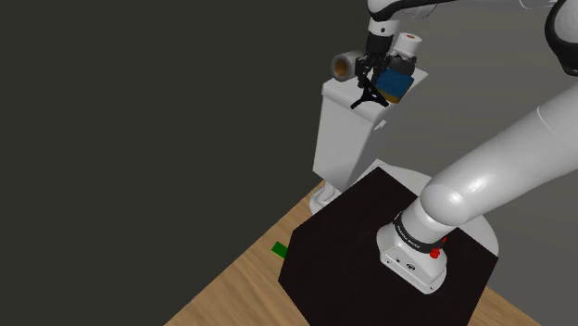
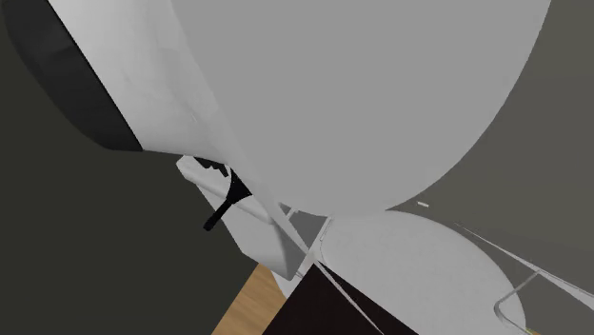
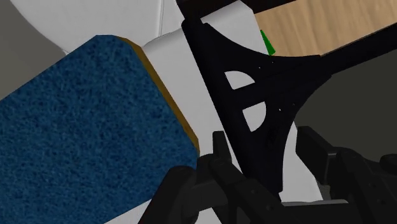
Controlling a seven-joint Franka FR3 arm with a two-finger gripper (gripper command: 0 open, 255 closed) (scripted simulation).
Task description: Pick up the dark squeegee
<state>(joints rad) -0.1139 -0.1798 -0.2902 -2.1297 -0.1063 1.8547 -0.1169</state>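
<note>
Right, I've got the gripper (image 1: 372, 78) up over the white toilet tank (image 1: 347, 139), pointing down at the edge of its lid on the shoulder view's left. The dark squeegee (image 1: 369, 95) is directly under it on that lid edge, tilted, with the blue sponge (image 1: 396, 83) just beside it and a white paper roll (image 1: 408, 43) further back on the lid. A tan tube (image 1: 345, 65) sits at the lid's same end, just beside the gripper. On the wrist view the squeegee (image 3: 280, 76) runs straight between the fingers of the gripper (image 3: 267, 145), its blade end down between them and its handle reaching away. The fingers are spread, one on each side of the blade, and I can see a sliver of white between one finger (image 3: 315, 146) and the squeegee, so I'm not calling that a grip. The sponge (image 3: 83, 127) lies alongside. On the second exterior view the squeegee (image 2: 224, 205) pokes out below the arm. There's a small green thing (image 1: 279, 248) on the wooden floor (image 1: 241, 287) near the dark stand (image 1: 343, 250).
</note>
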